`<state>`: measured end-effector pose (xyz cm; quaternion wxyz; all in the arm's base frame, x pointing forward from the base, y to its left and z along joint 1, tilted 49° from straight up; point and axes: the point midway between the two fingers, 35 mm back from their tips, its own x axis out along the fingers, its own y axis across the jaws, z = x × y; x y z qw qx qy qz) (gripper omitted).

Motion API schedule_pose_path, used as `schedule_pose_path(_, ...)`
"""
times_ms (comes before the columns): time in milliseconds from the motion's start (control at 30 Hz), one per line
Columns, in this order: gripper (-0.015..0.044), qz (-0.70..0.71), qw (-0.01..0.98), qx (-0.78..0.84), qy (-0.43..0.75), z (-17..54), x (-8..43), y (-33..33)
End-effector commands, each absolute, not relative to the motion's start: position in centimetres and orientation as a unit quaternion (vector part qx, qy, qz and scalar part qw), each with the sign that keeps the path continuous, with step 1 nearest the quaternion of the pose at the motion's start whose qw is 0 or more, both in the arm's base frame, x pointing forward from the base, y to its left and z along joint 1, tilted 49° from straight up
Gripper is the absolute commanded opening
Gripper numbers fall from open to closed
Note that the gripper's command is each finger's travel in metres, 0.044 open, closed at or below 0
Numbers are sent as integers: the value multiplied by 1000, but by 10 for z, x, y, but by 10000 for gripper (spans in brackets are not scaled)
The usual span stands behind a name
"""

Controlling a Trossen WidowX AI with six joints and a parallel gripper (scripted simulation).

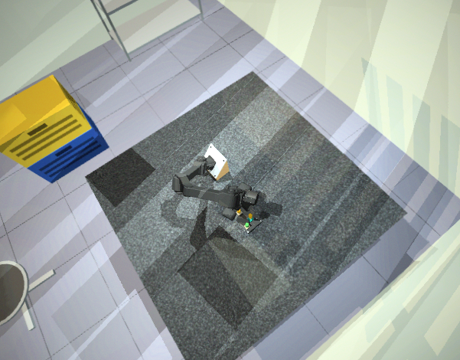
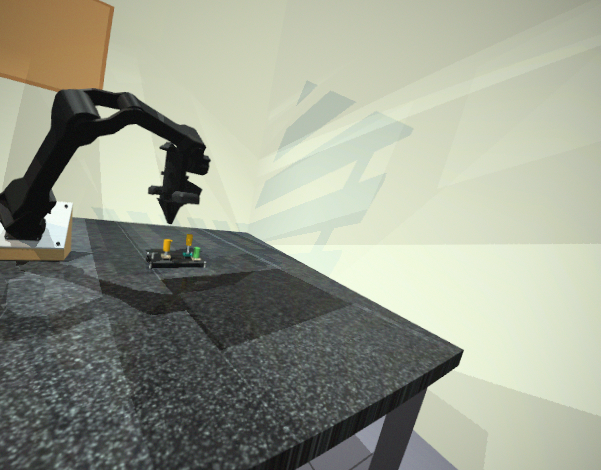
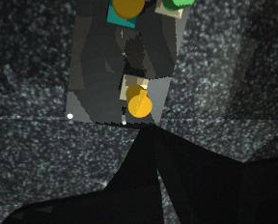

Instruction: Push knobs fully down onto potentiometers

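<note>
The circuit board (image 1: 256, 225) (image 2: 176, 265) (image 3: 93, 70) stands on short legs. A yellow knob (image 1: 239, 211) (image 2: 167, 245) (image 3: 139, 106) stands above a beige potentiometer, with a gap of shaft below it. An orange-yellow knob (image 1: 250, 215) (image 2: 189, 239) (image 3: 128, 3) stands higher over a teal potentiometer (image 2: 187, 254) (image 3: 121, 19), also with shaft showing. A green knob (image 1: 246, 224) (image 2: 196, 250) (image 3: 180, 2) sits low on another beige base. My gripper (image 2: 170, 221) (image 3: 149, 134) is shut and empty. It points down above the board's end near the yellow knob, touching nothing. Its tips are hidden in the top view.
The arm's base plate (image 1: 218, 165) (image 2: 57, 222) is mounted on a wooden block behind the board. The dark speckled table (image 1: 318, 185) (image 2: 290, 394) has its edge at the right in the exterior view. Yellow and blue crates (image 1: 40, 127) and a round stool (image 1: 5, 290) stand off the table.
</note>
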<state>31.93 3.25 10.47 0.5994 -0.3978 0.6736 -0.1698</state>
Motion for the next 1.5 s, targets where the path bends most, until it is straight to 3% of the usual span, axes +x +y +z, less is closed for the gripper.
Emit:
schedule_pose_path(0, 0, -176, 593, -401, 676, 99, 319, 25)
schedule_pose_path(1467, 0, -177, 593, -401, 675, 75, 319, -3)
